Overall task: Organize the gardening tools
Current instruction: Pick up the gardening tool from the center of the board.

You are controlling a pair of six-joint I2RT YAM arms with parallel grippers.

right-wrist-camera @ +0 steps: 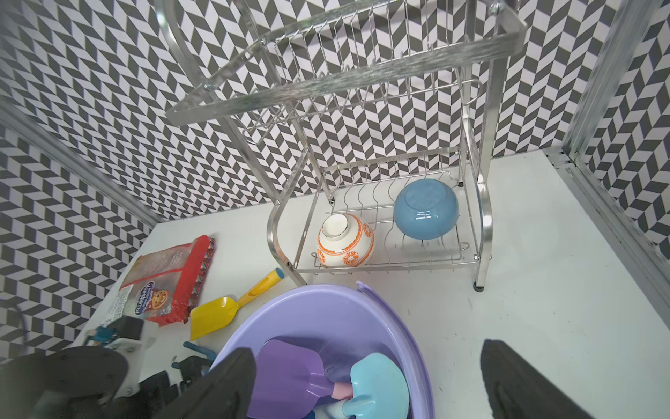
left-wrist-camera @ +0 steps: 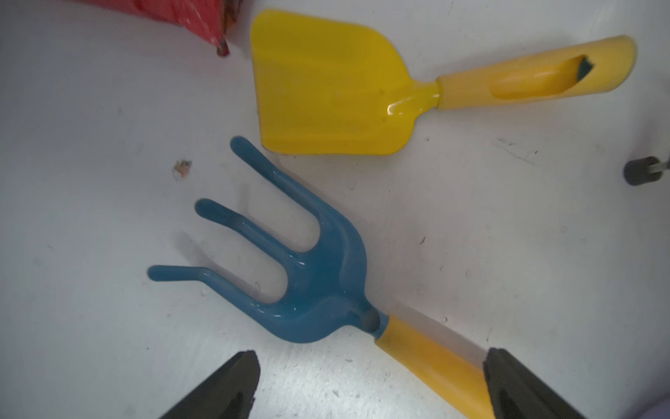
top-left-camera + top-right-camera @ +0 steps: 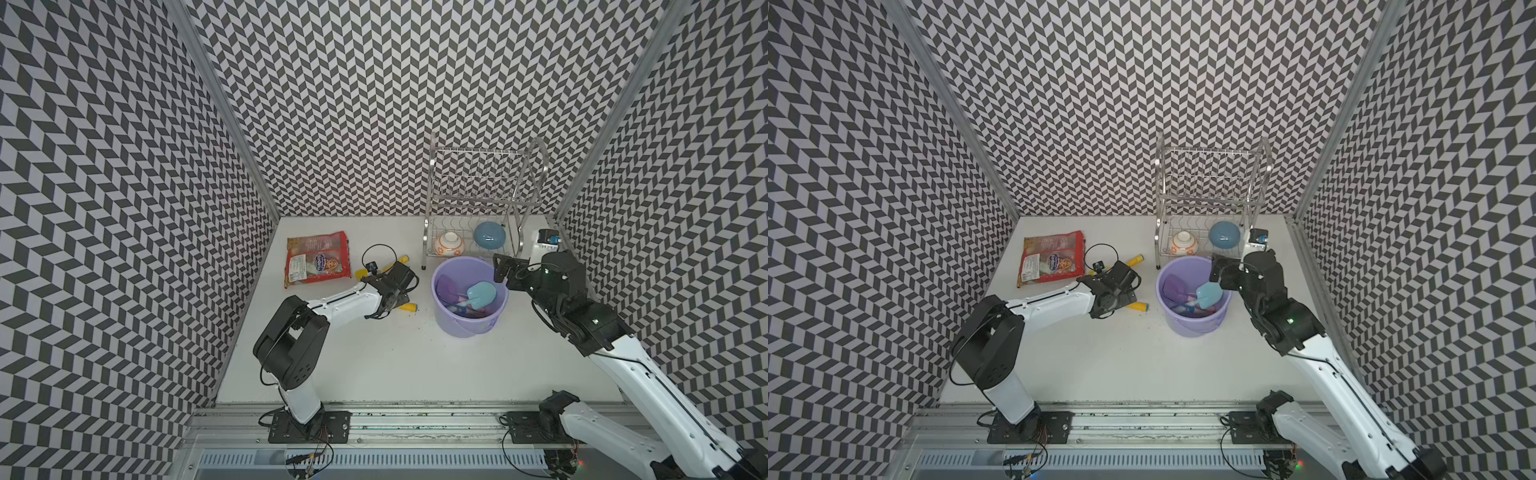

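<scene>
- Gardening tools lying loose on the table: two. The left gripper is set over one of them, the fork.
- Left jaws: spread wide, pointing down, holding nothing. The fork's yellow handle runs between them, close to one finger; contact cannot be confirmed. Judgement: the handle is the chosen grasp site because it is straight and narrow, whereas the three-pronged blue head offers no parallel faces.
- Second loose tool: the yellow scoop lies flat just beyond the fork, apart from it, with its handle toward the far right. Both tools lie left of the lavender bucket and just right of the red snack bag.
- Opposite side: the right gripper hangs over the bucket's far right rim, jaws wide apart and empty. Judgement: this station keeps it clear of the left arm's working area.
- Bucket: upright, right of centre, directly on the near side of the dish rack. It contains the purple scoop and the light blue spade, blades showing on top. Anything beneath them is too hidden to name. Judgement: the bucket serves as the collecting container, so the fork and the scoop belong there too.
- Dish rack: two bowls sit on the lower shelf and are not part of this procedure.
</scene>
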